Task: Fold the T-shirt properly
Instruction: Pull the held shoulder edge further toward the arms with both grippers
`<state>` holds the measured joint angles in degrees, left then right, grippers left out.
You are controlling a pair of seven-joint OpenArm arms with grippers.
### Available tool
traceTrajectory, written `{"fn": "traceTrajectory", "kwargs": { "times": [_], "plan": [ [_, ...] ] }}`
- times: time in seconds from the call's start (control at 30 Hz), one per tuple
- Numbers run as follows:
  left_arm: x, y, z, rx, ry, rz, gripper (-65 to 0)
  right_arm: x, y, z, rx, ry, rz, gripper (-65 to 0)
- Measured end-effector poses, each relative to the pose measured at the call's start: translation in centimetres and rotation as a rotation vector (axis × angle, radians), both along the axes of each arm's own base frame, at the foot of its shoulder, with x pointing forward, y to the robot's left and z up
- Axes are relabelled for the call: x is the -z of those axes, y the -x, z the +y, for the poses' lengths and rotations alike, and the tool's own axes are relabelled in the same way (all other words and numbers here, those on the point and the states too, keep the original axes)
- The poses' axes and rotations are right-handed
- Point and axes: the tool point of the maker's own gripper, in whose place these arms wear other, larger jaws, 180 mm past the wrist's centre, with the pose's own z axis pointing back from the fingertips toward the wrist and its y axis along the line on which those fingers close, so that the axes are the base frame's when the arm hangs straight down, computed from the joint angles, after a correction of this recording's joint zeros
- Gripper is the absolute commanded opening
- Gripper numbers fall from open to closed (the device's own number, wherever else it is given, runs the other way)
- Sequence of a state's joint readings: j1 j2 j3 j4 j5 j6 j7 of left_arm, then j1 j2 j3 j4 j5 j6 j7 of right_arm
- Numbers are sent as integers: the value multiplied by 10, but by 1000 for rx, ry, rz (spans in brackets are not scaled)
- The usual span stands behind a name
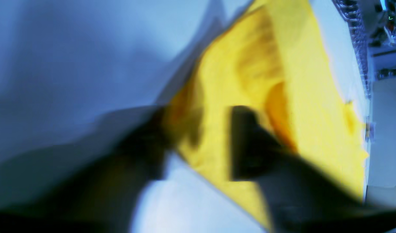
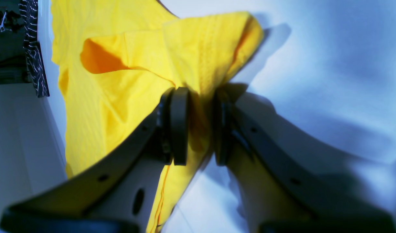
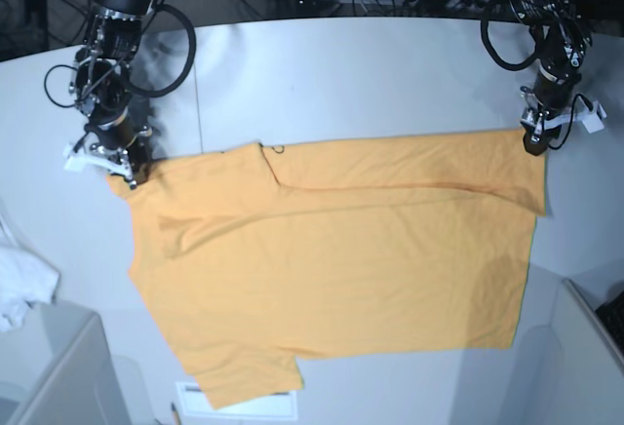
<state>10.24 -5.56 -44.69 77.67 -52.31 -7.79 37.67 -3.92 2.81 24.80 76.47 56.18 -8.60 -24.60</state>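
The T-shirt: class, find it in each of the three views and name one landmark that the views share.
Left wrist: the T-shirt fills the centre and right, blurred, at the left gripper.
Right wrist: it fills the upper left and centre, a corner pinched in the right gripper.
Base: it lies spread across the middle.
Shared landmark: the white table.

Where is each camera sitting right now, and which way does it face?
Left wrist: behind the left claw, facing the blurred T-shirt edge; dark fingers show.
Right wrist: behind the right claw, facing shirt fabric pinched between its pads.
Base: overhead, looking down on the table, the spread shirt and both arms at its far corners.
Shared: all three show the shirt; the base view also shows both claws.
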Motion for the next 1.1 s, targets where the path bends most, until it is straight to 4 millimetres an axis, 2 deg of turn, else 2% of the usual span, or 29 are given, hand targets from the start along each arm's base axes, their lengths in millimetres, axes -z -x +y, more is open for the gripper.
{"fn": "traceTrajectory", "kwargs": {
  "times": [0.03,0.1,0.2,0.47,0.6,0.67,0.8,0.97,1.1],
  "plan": [
    [3,2,-1,2,6,11,-637,0,-1,0,0,-1,-1,-531],
    [4,2,-1,7,10,14,-650,0,0,0,0,-1,1,-537],
    [2,-1,2,23,6,26,-650,3,2,0,4,-1,14,-650],
    [-7,-5,-8,100,2,64,-650,-1,4,4,-19,-12,28,-650],
    [-8,1,-9,126,-1,88,-650,-2,23,6,-23,-58,120,-650],
    [-7,9,-8,136,-11,109,-650,-3,29,-2,-7,-40,141,-650],
    [-9,19,-8,148,-30,124,-650,-2,36,-5,6,-56,148,-650],
    [-28,26,-8,179,-93,115,-650,0,52,-21,50,-48,157,-650],
    [-39,38,-9,218,-138,130,-650,-7,69,-22,39,-15,168,-650]
  ]
}}
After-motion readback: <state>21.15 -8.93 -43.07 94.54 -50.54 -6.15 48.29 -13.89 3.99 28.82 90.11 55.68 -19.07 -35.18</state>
